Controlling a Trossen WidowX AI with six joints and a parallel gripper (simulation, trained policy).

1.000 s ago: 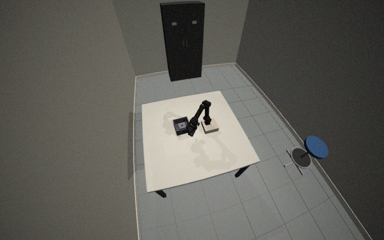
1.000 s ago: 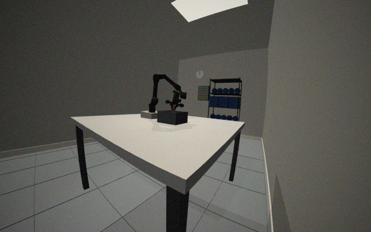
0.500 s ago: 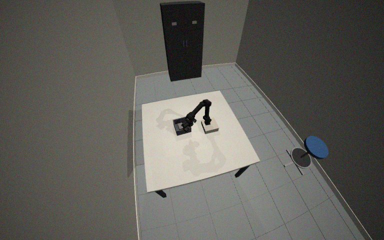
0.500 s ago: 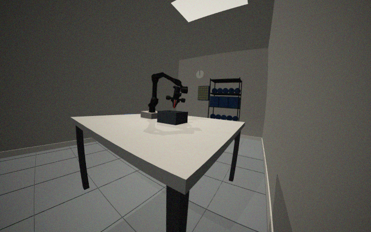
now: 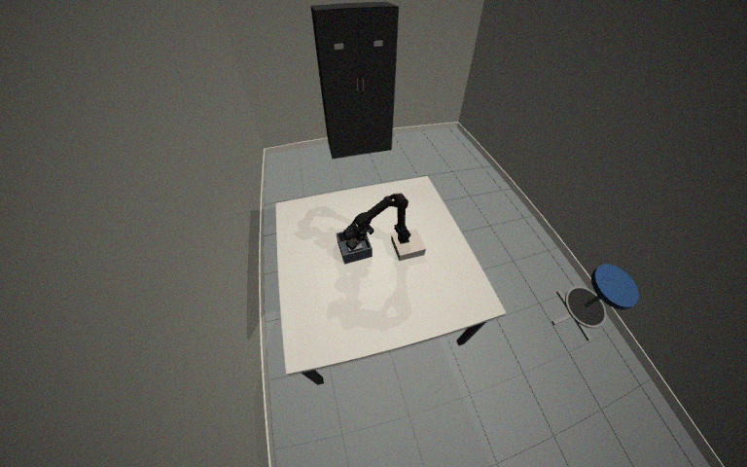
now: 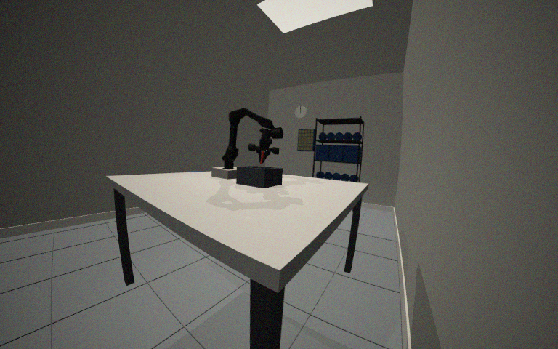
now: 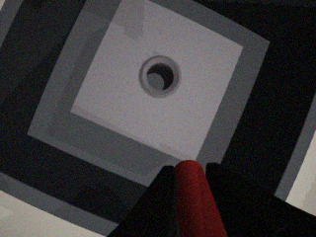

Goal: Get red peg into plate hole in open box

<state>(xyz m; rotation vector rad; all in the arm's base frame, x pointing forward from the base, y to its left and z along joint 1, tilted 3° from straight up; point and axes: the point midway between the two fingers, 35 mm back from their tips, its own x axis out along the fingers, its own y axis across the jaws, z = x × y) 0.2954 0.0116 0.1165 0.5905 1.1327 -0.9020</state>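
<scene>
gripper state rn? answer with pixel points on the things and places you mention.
Gripper (image 6: 261,162) (image 7: 189,174): closed on the red peg (image 6: 261,156) (image 7: 195,197), held above the open box (image 6: 250,177) (image 7: 291,173).

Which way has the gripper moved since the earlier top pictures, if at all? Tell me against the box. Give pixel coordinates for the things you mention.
Yes: in the top view the gripper (image 5: 353,242) (image 6: 261,163) (image 7: 189,174) has gone left, from beside the box's right wall to over the open box (image 5: 357,257) (image 6: 251,177) (image 7: 291,180).
</scene>
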